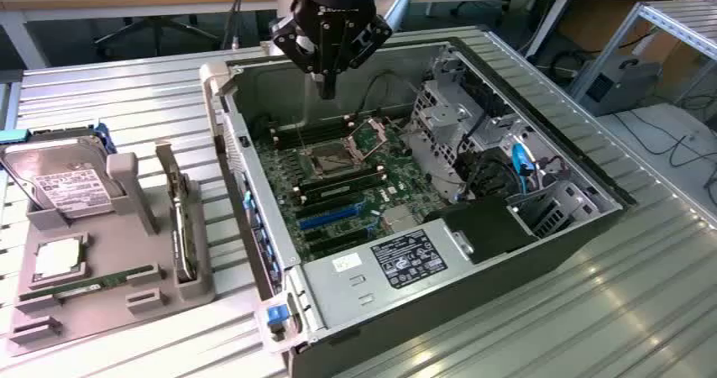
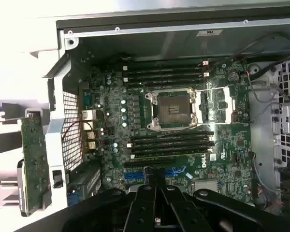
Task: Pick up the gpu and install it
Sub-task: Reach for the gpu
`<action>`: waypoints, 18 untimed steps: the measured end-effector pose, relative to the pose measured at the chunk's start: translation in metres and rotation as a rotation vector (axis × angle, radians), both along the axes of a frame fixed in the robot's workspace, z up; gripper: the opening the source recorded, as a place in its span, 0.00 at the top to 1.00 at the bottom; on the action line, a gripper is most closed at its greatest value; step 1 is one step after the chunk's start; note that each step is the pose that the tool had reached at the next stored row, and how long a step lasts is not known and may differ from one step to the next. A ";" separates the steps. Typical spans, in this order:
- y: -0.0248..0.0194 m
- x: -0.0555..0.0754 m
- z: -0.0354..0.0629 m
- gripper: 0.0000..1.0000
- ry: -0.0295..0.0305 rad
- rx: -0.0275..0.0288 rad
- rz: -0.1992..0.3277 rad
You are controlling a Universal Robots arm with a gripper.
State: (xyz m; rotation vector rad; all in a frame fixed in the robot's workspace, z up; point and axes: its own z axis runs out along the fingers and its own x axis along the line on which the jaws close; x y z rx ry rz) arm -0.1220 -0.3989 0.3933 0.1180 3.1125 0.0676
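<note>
A ribbed metal worktop (image 1: 112, 101) carries an open computer case (image 1: 560, 168) lying on its side, with its motherboard (image 1: 336, 185) facing up. At the middle of the board sits an empty processor socket (image 1: 332, 161), with dark memory slots on either side of it. Blue expansion slots (image 1: 325, 218) lie nearer the power supply (image 1: 381, 269), which has a white label. Drive cages and loose cables fill the side of the case toward the exterior view's right. Behind the worktop are wooden desks, hanging cables and the legs of a chair. A metal-frame rack (image 1: 672, 25) stands at the exterior view's right. On the exterior view's left, a grey holder (image 1: 134, 294) rests on the worktop beside the case. It holds a hard drive (image 1: 67, 185) leaning upright, a memory stick (image 1: 101, 281) lying flat, and the gpu (image 1: 176, 227). The gpu stands on its edge in a slot on the side of the holder nearest the case. The wrist view shows it as a green board just outside the case wall. The claw (image 1: 327, 84) hangs above the far end of the case, pointing down. Its fingers are together and hold nothing. It touches nothing and is well apart from the gpu.
</note>
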 end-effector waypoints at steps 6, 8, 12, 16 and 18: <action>0.0000 -0.007 0.0000 0.89 0.0000 0.0000 0.000; 0.0000 -0.010 0.0000 0.89 0.0000 0.0000 0.000; 0.0000 -0.015 0.0000 0.89 -0.0001 0.0000 0.000; 0.0000 -0.023 0.0000 0.89 -0.0002 0.0000 0.000; 0.0000 -0.027 0.0000 0.89 -0.0002 0.0000 0.000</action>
